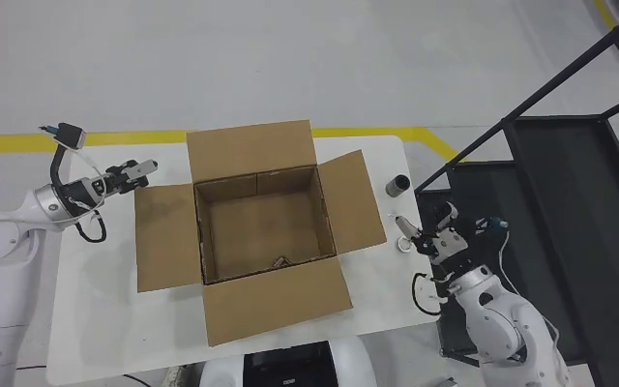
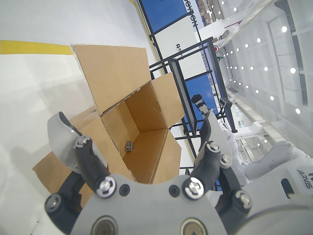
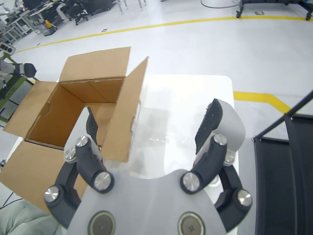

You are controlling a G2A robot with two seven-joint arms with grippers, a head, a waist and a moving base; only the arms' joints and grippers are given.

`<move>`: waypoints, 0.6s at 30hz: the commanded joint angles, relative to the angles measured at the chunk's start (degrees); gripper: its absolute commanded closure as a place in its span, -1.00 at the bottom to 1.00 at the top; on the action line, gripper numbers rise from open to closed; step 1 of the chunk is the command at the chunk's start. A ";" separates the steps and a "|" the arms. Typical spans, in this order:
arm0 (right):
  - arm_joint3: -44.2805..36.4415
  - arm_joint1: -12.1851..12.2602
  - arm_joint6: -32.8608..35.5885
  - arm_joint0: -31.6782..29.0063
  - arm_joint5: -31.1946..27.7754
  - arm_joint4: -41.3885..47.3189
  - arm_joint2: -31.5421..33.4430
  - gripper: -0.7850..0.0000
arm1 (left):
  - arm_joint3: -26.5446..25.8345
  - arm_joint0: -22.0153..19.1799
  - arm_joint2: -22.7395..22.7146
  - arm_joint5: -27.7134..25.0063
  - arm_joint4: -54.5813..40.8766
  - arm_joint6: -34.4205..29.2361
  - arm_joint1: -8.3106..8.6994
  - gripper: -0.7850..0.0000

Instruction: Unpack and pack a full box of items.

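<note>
The white surface [image 1: 106, 290] carries an open cardboard box [image 1: 251, 150] w/ all four flaps folded outward. The box stands straight ahead of the left fingers [image 2: 61, 133], which are spread wide w/ nothing between them. One flap is just in front of the fingertips. The right fingers [image 3: 229, 121] are spread too and empty, w/ one flap close beside them. A dark cylinder [image 1: 397, 184] stands on the surface a bit beyond the right fingers, apart from the box.

I judge the next thing to pack is the round white one on the table by the right fingers; one small metal piece [image 2: 128, 146] is already packed on the box floor, beyond and below the left fingers, near a wall.

To do this step well:
- Come in from above the round white thing, not over a flap.
- Keep both fingers off the box.
- Narrow the spread before going down, since the thing is small & seems to lie flat.
- Pinch it by its edges, approx. at the middle, then lift straight up.
</note>
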 commanded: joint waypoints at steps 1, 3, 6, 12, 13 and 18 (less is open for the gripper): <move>1.47 0.01 0.30 -0.67 0.41 0.29 0.62 -1.00 | 0.00 0.00 0.00 0.00 0.00 0.00 0.00 -1.00; 3.13 0.02 0.74 -0.89 1.30 -0.07 0.91 -1.00 | 0.00 0.00 0.00 0.00 0.00 0.00 0.00 -1.00; 5.75 0.05 2.44 -0.53 3.43 -1.60 0.56 -1.00 | 0.00 0.00 0.00 0.00 0.00 0.00 0.00 -1.00; 11.82 0.11 5.85 2.45 6.25 -5.28 -2.27 -1.00 | 0.00 0.00 0.00 0.00 0.00 0.00 0.00 -1.00; 13.08 0.17 6.38 3.27 6.93 -6.65 -2.55 -1.00 | 0.00 0.00 0.00 0.00 0.00 0.00 0.00 -1.00; 20.33 0.17 7.77 7.92 7.88 -6.42 -4.50 -1.00 | 0.00 0.00 0.00 0.00 0.00 0.00 0.00 -1.00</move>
